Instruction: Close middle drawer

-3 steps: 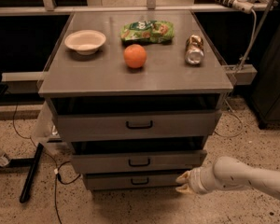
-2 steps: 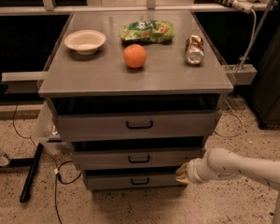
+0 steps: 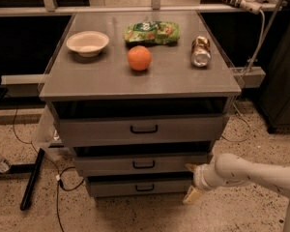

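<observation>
**Gripper at the drawer's right end, push already begun**

The cream two-finger gripper on its white arm sits low, below the front right corner of the grey metal table top. Its two fingers are spread apart with nothing between them. It's right beside the right-hand end of the wide grey metal middle drawer, the second of three fronts under the table's front edge. That front stands a little proud with a dark gap above it, so I'd call it not fully home. Whether anything is touching, I can't tell.

This looks like a pause after a first push. The next move calls for pressing squarely on the front, straight toward the table's back edge. Nearer the small black bar handle would be safer, because an off-centre shove could skew the tray.
</observation>
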Tool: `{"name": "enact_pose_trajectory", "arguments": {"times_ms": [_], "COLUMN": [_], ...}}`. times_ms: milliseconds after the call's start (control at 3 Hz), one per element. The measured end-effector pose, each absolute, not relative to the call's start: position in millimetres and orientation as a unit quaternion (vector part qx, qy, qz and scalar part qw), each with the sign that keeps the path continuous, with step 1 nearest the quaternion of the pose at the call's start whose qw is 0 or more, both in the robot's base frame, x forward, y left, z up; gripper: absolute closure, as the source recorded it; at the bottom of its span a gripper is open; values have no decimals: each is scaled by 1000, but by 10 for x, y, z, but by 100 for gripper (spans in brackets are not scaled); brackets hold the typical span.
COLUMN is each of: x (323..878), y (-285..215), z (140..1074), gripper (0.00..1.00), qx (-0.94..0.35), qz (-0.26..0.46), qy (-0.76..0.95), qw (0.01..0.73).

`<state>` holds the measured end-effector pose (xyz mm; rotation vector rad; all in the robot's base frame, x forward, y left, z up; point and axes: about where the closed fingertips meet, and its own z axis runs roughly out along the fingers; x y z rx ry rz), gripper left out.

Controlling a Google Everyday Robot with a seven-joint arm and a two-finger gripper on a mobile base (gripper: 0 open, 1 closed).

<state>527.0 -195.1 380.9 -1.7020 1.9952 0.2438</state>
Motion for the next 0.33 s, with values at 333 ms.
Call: {"name": "enact_pose_trajectory", "arguments": {"times_ms": [333], "x": [5270], "y": [-1951], "z": [3809], "gripper": [0], "qx": [-625], "qz": [90], "qy": [733], "qw": [251]}}
